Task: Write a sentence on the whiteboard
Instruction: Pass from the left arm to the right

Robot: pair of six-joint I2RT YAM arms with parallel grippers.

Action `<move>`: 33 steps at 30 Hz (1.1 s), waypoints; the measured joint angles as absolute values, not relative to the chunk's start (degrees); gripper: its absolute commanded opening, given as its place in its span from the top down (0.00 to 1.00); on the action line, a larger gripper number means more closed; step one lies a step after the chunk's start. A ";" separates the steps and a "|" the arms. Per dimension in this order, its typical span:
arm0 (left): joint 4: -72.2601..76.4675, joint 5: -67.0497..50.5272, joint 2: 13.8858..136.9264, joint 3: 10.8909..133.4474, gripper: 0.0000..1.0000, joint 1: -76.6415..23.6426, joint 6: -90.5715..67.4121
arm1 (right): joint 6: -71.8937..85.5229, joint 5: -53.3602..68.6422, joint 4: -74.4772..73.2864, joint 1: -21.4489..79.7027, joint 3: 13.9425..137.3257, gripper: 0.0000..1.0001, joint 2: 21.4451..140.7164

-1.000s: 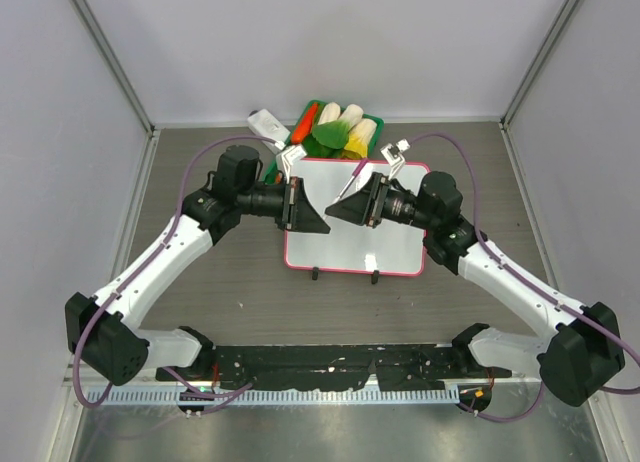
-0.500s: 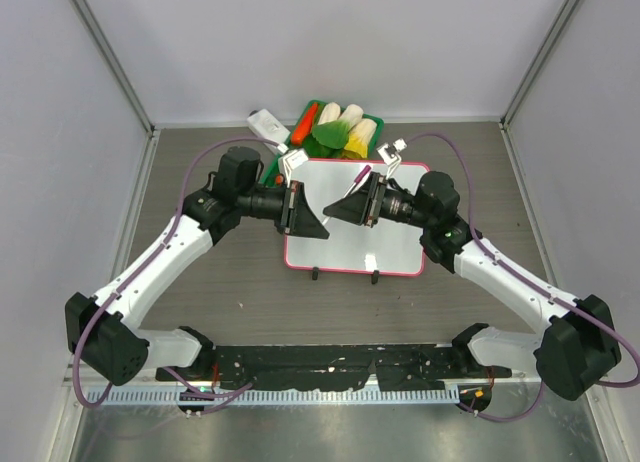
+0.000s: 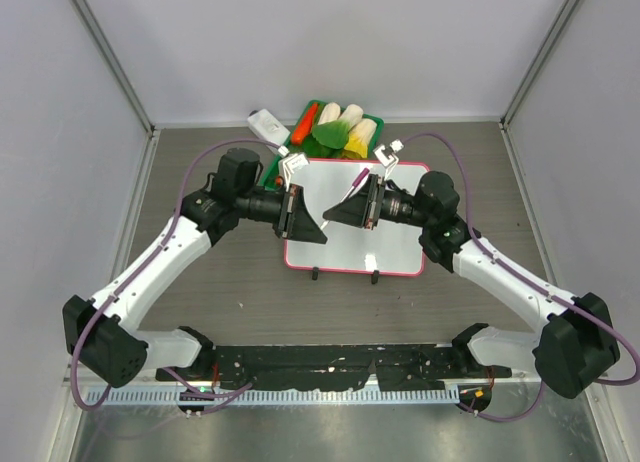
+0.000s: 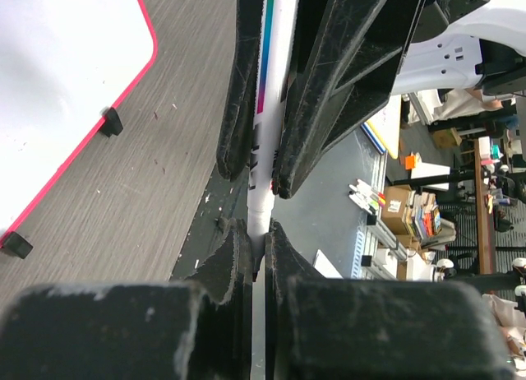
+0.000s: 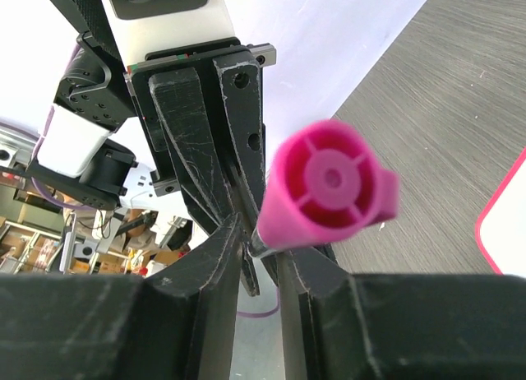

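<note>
Above flat white pink-rimmed whiteboard (image 3: 385, 250), lying unwritten on grey table (image 3: 250, 302): left gripper (image 4: 256, 230) clamped on white marker barrel (image 4: 275, 76), long axis aimed at facing right gripper (image 5: 261, 247), jaws closing just below its magenta plastic cap (image 5: 329, 191).

My marker (image 4: 267, 108) is white with a rainbow stripe, and its cap (image 5: 329, 187) is bright magenta. Left tool (image 4: 256, 248) and right tool (image 5: 261, 252), both scuffed black. The whiteboard (image 3: 350, 247) shows white with a pink-red rim, the surface (image 3: 220, 292) is grey-brown wood grain, and the basket (image 3: 309, 108) is green.
</note>
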State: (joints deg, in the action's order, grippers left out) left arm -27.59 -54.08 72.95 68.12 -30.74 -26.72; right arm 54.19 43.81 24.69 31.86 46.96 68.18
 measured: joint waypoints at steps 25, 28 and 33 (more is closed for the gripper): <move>-28.34 -51.81 71.64 68.34 0.84 -32.45 -25.15 | 49.69 38.72 17.67 32.64 45.08 0.98 60.99; -27.46 -51.27 71.64 68.34 0.41 -32.60 -26.11 | 49.21 37.34 17.15 32.80 44.82 0.98 59.96; -27.18 -48.03 70.83 68.36 0.14 -30.48 -29.06 | 46.76 33.04 11.14 32.14 43.94 0.98 56.51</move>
State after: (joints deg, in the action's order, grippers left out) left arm -27.18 -48.03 70.83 68.36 -30.48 -29.06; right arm 46.76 33.04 11.14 32.14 43.94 56.51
